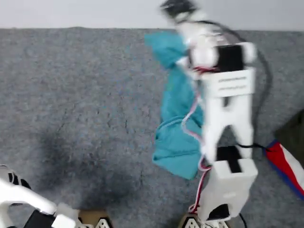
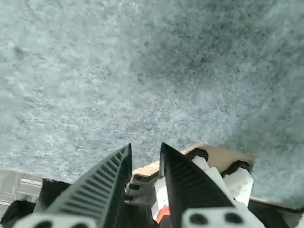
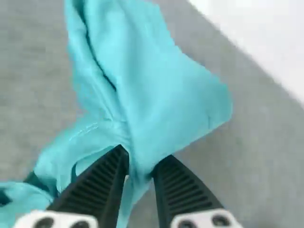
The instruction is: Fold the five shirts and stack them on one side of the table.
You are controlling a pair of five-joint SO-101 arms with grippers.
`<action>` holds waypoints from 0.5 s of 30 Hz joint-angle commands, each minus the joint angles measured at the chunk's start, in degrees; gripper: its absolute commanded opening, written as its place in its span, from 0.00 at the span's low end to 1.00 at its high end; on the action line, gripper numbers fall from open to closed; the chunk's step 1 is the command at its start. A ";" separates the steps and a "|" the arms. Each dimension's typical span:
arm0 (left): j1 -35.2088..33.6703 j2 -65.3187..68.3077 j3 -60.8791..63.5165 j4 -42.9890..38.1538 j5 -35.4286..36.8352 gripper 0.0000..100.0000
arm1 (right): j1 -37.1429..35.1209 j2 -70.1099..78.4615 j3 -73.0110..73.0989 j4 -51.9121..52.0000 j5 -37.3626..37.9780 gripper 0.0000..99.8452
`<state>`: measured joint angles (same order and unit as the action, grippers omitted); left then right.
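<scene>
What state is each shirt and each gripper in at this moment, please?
teal shirt: unfolded and bunched, one part pinched by the right gripper.
right gripper: shut on the teal shirt.
left gripper: slightly open, empty, above the grey table.
striped shirt: lying at the table's edge, cut off by the frame; cannot tell if folded.
dark cloth: lying beside the striped shirt, also cut off.

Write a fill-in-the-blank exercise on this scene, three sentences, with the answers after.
1. The right gripper pinches a shirt coloured ____.
2. The left gripper hangs over the table, holding ____.
3. A striped cloth on the table shows red, white and ____.
Missing words: teal; nothing; blue.
</scene>
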<state>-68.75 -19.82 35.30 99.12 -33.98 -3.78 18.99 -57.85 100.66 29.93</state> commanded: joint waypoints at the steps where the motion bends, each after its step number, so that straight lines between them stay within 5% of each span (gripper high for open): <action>1: 0.35 -0.18 0.84 1.49 -0.53 0.09 | 12.79 2.15 1.58 -0.75 -0.26 0.01; 4: 0.35 -0.18 0.84 1.49 -0.53 0.09 | 20.62 7.60 2.20 -3.30 -0.35 0.04; 7: 0.35 -0.18 0.84 1.49 -0.53 0.09 | 23.25 11.65 2.11 -1.19 -0.53 0.21; 11: 0.44 -0.18 0.84 1.49 -0.53 0.09 | 21.32 11.74 2.37 2.51 -0.26 0.40; 15: 0.44 -0.18 0.92 1.49 -0.53 0.09 | 18.24 8.57 2.64 2.33 -0.26 0.42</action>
<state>-68.75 -19.82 36.44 99.12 -33.98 16.70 31.56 -54.95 100.75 29.85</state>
